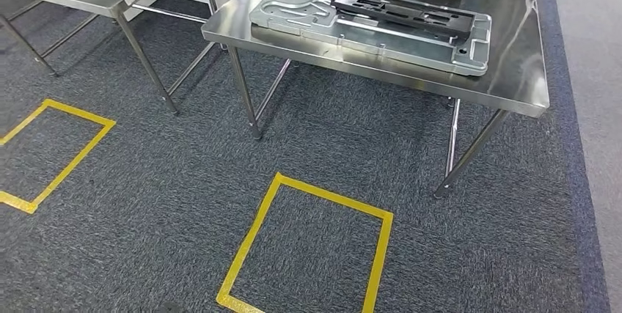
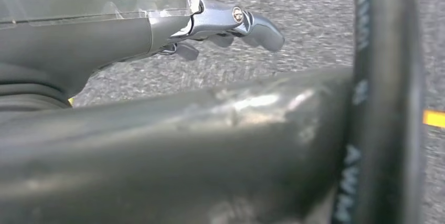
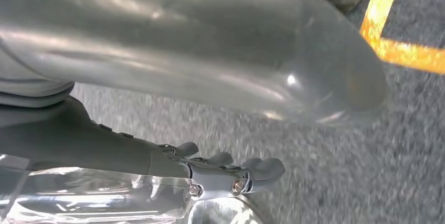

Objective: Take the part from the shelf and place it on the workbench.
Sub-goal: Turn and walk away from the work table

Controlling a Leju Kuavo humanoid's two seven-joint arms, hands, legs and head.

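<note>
A: Whereabouts of the long black slotted part [image 1: 402, 11]?

B: Ahead and up, flat on top of the silver machined metal plate [image 1: 381, 43], itself on the stainless steel table [image 1: 506, 71]. Somewhat to the right of centre in the head view.

A: Long axis?

B: Crosswise to the robot, along the length of the plate, far end to the left, near end to the right.

A: Left hand [image 2: 231, 24]?

B: Hanging low over the grey speckled carpet [image 1: 147, 203], fingers loosely stretched out and a little apart, nothing in them.

A: Right hand [image 3: 220, 169]?

B: Same: low over the carpet near the yellow tape square [image 1: 334, 196], fingers extended and spread, nothing held.

A: Nearer arm?

B: Probably the right, given the part's offset to that side. Both well apart from it, though, and well below table height.

A: Shelf or workbench, that table?

B: Cannot tell from here. If the shelf, then a step closer first, then a reach up and forward, most likely gripping across the narrow width.
</note>
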